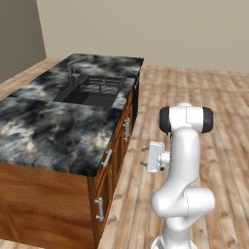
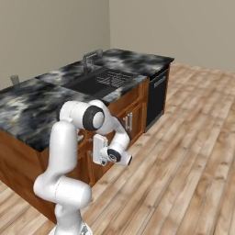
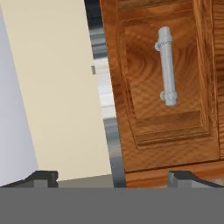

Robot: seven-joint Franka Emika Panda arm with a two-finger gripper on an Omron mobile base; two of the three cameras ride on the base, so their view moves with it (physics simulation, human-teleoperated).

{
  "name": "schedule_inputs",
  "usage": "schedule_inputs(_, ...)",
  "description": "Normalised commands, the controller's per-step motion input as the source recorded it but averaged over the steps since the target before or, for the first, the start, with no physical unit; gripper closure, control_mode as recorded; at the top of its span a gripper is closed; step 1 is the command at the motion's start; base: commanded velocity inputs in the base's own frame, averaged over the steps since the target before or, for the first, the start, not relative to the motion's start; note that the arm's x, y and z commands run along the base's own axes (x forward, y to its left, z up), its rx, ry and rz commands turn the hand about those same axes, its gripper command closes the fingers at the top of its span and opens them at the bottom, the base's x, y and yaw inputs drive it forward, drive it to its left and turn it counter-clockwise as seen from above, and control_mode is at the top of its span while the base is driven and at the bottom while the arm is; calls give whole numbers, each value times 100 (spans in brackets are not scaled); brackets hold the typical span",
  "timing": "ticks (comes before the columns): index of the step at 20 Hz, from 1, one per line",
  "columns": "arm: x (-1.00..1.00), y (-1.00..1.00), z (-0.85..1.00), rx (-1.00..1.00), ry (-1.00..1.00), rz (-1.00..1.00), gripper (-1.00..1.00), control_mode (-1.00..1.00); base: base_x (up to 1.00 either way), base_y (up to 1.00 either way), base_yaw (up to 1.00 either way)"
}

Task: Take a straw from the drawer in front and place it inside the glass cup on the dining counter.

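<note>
Hand view puts you facing a wooden front panel (image 3: 162, 87) with a silver bar handle (image 3: 166, 65); your gripper (image 3: 113, 177) has its jaws spread wide and carries nothing. From the left base view the gripper (image 1: 146, 156) hangs just beside the counter's (image 1: 44, 126) cabinet fronts, touching none of them. Judging by this, you are at the very start: drawer shut, no straw to be made out. A small shape that may be the cup (image 2: 15, 80) stands at the slab's far edge. Opening, picking and placing all remain
</note>
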Motion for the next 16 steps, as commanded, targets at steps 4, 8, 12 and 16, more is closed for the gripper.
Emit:
schedule_inputs(4, 37, 36, -27, 0, -5, 0, -100, -100, 0, 0, 0)
schedule_inputs(8, 36, 29, -25, 0, -5, 0, -100, -100, 0, 0, 0)
schedule_inputs(12, 37, 22, -28, 0, -3, 0, -100, -100, 0, 0, 0)
schedule_inputs(16, 25, 20, -24, 0, -5, 0, -100, -100, 0, 0, 0)
